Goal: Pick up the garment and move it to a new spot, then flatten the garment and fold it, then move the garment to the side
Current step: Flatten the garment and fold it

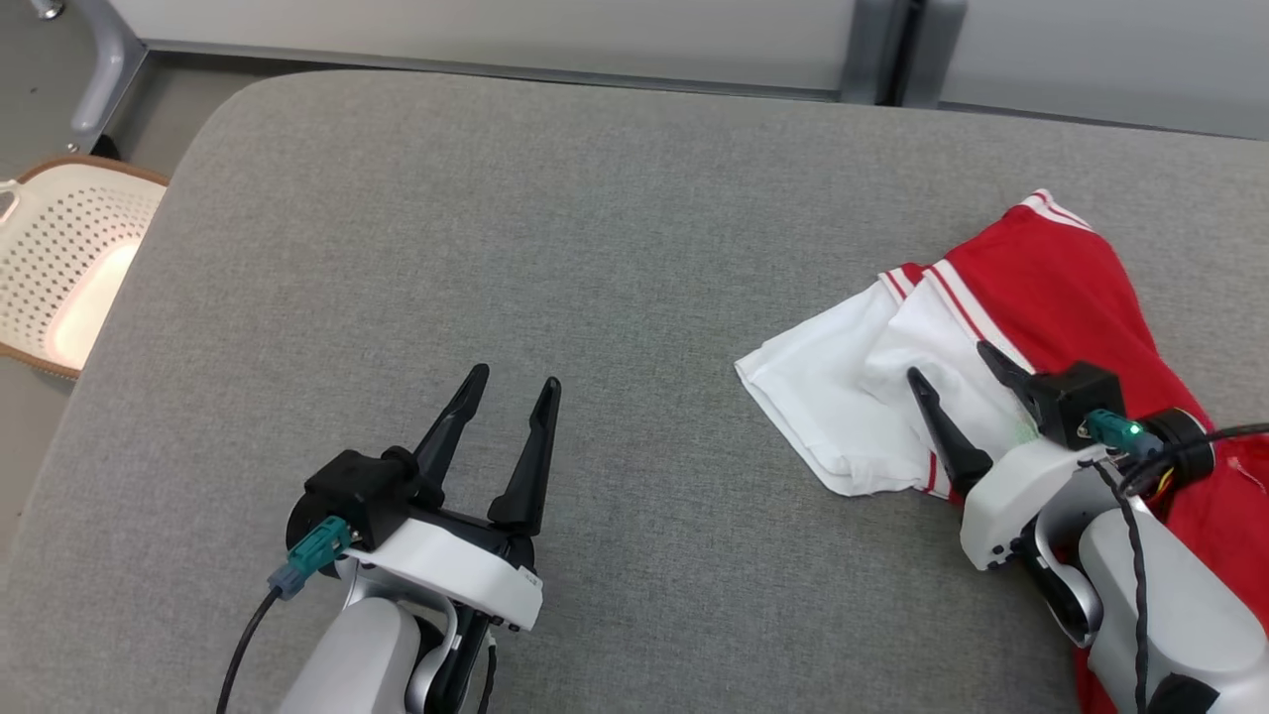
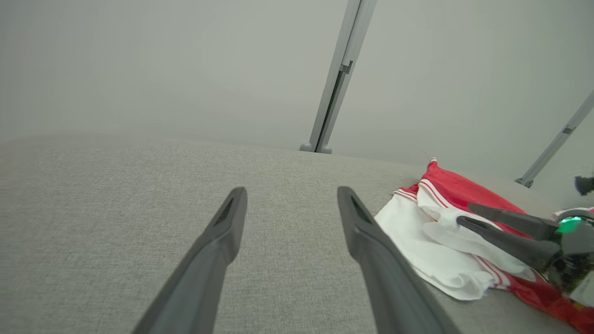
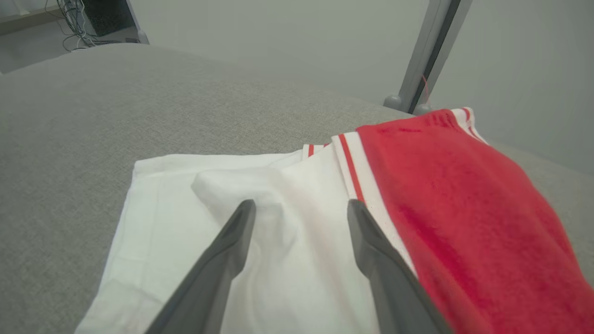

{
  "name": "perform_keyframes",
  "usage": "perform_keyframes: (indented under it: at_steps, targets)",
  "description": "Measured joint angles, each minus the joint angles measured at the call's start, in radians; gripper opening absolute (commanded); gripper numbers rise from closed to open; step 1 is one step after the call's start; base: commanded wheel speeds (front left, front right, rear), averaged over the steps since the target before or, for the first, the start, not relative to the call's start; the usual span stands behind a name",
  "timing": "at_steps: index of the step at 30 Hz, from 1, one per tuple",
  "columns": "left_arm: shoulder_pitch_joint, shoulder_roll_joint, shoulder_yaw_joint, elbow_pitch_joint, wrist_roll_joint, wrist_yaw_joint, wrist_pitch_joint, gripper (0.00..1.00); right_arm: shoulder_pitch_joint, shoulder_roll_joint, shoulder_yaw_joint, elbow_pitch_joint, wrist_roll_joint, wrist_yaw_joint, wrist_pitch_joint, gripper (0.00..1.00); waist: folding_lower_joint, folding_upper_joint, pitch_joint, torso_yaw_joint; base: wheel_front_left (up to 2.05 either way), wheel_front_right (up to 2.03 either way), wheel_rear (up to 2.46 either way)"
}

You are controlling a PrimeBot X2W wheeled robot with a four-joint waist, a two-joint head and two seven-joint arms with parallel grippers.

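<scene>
On the right side of the grey worktop the garment lies bunched, its red body heaped and a white sleeve spilling toward the middle. Nothing looks flattened or folded, so I judge every step is left, beginning with the pickup. The right tool stands wide over the white sleeve, holding nothing; whether its tips touch cloth is hard to tell. The left tool, also wide and empty, hovers over bare worktop, well apart from the garment.

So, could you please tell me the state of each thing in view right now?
Red-and-white jersey T-shirt: crumpled, unfolded, on the grey padded table.
Left gripper: open, holding nothing, above bare table.
Right gripper: open, over the shirt's white sleeve, nothing clamped.
White perforated plastic basket: upright on the floor.
</scene>
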Motion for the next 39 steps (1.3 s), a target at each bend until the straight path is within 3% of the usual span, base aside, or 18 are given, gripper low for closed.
perform_keyframes:
  at_steps: [4,6,16,28,33,39]
  targets:
    - [-0.015,-0.004,-0.004,0.004,-0.007,0.0,0.0,1.0,-0.041,-0.023,0.049,0.052,0.043,0.0,0.019,1.0,0.0,0.0,0.026,0.031,0.0,0.0,0.0]
    - [-0.025,-0.005,-0.004,0.007,-0.007,0.0,0.0,1.0,-0.063,-0.032,0.078,0.076,0.081,0.0,0.02,0.0,0.0,0.0,0.038,0.047,0.0,0.0,0.0]
    - [-0.023,-0.009,-0.002,0.017,-0.008,0.0,0.0,1.0,-0.105,-0.025,0.205,0.058,0.175,0.0,-0.057,0.0,0.0,0.0,0.004,0.05,0.0,0.0,0.0]
    - [0.002,-0.011,-0.024,0.026,-0.018,0.0,0.0,1.0,-0.275,0.028,0.484,-0.21,0.375,0.0,-0.091,0.0,0.0,0.0,-0.045,0.076,0.0,0.0,0.0]
    - [0.015,-0.011,-0.025,0.024,-0.026,0.0,0.0,1.0,-0.366,-0.035,0.473,-0.241,0.445,0.0,-0.081,0.0,0.0,0.0,-0.044,0.09,0.0,0.0,0.0]
    - [0.012,-0.012,-0.044,0.018,-0.044,0.0,0.0,1.0,-0.45,-0.184,0.356,-0.096,0.49,0.0,-0.035,0.0,0.0,0.0,-0.025,0.114,0.0,0.0,0.0]
